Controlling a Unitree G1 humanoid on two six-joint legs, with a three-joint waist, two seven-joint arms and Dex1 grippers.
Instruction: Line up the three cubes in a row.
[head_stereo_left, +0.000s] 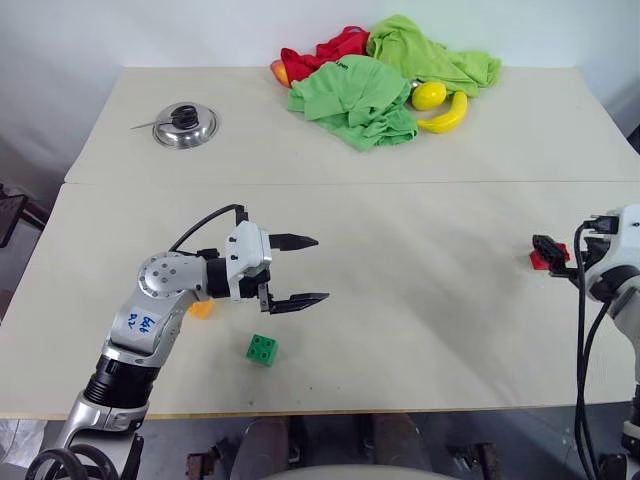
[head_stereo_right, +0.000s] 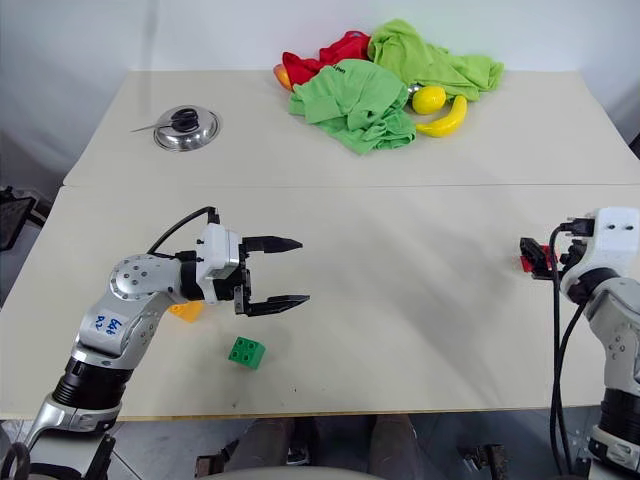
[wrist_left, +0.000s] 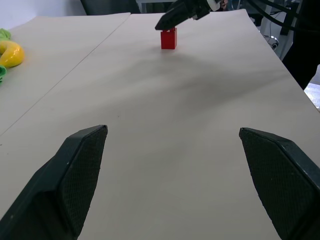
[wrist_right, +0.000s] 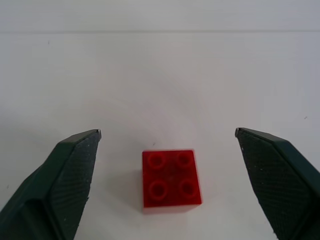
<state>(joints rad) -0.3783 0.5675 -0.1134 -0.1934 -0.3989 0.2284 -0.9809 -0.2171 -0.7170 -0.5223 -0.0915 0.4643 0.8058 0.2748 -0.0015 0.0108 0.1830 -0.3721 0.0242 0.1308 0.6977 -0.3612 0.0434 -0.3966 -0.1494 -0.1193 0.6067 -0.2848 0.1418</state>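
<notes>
— Pale bench (head_stereo_left: 400, 250): how many cubes?
— Three: green cube (head_stereo_left: 262, 349) at six o'clock, orange-yellow cube (head_stereo_left: 202, 309) at seven under the left gripper (head_stereo_left: 300, 270), red cube (wrist_right: 171, 179) at three.
— Grippers?
— Two, both spread apart, empty; right gripper (wrist_right: 167, 134) straddles red.

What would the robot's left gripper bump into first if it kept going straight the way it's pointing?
Probably the red cube. The open left gripper points across bare table toward it, where the right gripper hovers. Its height is hard to judge, so it might pass above.

A lab: bare white walls, plain beige tables (head_stereo_left: 480, 300) (props heaped on them).
</notes>
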